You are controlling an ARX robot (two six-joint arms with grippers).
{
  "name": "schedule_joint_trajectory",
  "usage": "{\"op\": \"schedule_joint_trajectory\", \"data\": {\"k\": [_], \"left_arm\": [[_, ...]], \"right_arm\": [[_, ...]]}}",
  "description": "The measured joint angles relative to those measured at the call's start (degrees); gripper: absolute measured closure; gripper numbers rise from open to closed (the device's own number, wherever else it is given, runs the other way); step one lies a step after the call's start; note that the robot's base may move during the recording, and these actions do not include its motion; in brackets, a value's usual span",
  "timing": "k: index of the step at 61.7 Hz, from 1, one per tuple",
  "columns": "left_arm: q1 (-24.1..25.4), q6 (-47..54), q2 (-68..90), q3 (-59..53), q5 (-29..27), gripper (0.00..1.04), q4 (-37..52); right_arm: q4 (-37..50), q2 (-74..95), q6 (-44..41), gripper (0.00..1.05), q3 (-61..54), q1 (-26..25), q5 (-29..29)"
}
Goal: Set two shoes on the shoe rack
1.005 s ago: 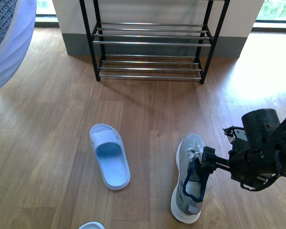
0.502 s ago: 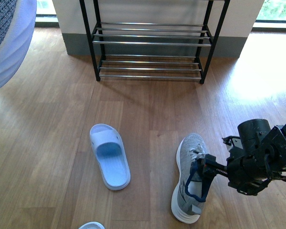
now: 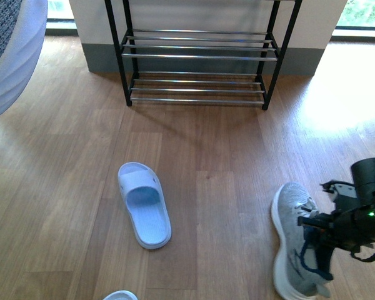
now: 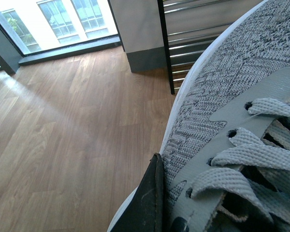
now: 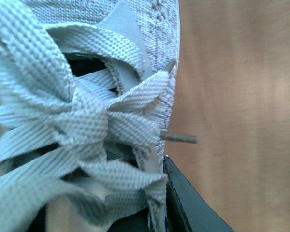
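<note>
The shoe rack, black-framed with chrome bars, stands against the far wall; its bars also show in the left wrist view. One grey sneaker hangs low at the front right, toe pointing toward the rack, with my right gripper shut on its collar. Up close, its laces fill the right wrist view beside a black finger. The other grey sneaker looms at the upper left, held high. My left gripper is shut on this sneaker; one dark finger presses its side.
A pale blue slide sandal lies on the wood floor left of centre, and the tip of another shows at the near edge. Bare floor lies between the sandal and the rack. Windows flank the wall behind the rack.
My right gripper has carried its sneaker to the right and slightly nearer, away from the floor's middle. The left-held sneaker and the sandal have not moved.
</note>
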Motion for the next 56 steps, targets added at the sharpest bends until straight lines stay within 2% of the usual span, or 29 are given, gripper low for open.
{"op": "schedule_joint_trajectory", "data": {"k": [5, 9, 15, 22, 25, 34, 43, 48, 56], "left_arm": [[0.0, 0.0, 0.0, 0.0, 0.0, 1.03, 0.0], [0.0, 0.0, 0.0, 0.0, 0.0, 1.03, 0.0], [0.0, 0.0, 0.0, 0.0, 0.1, 1.03, 0.0], [0.0, 0.0, 0.0, 0.0, 0.1, 1.03, 0.0], [0.0, 0.0, 0.0, 0.0, 0.1, 1.03, 0.0], [0.0, 0.0, 0.0, 0.0, 0.2, 1.03, 0.0], [0.0, 0.0, 0.0, 0.0, 0.2, 1.03, 0.0], [0.0, 0.0, 0.0, 0.0, 0.2, 1.03, 0.0], [0.0, 0.0, 0.0, 0.0, 0.1, 1.03, 0.0]], "right_arm": [[5.4, -1.2, -8.6, 1.03, -0.6, -4.0, 4.9], [9.8, -3.2, -14.4, 1.03, -2.9, -6.1, 4.9], [19.7, -12.7, -26.3, 1.03, -12.8, -8.1, 4.3], [24.0, -26.4, -29.3, 1.03, -22.6, -7.8, 2.3], [22.9, -38.5, -29.2, 1.03, -30.8, -5.6, 2.4], [16.5, -61.8, -28.8, 1.03, -43.2, -0.2, 4.2], [8.4, -83.1, -28.5, 1.03, -49.2, 4.8, 6.3], [3.2, -95.5, -28.4, 1.03, -51.3, 8.0, 8.9], [1.0, -111.6, -29.6, 1.03, -55.6, 12.0, 15.1]]}}
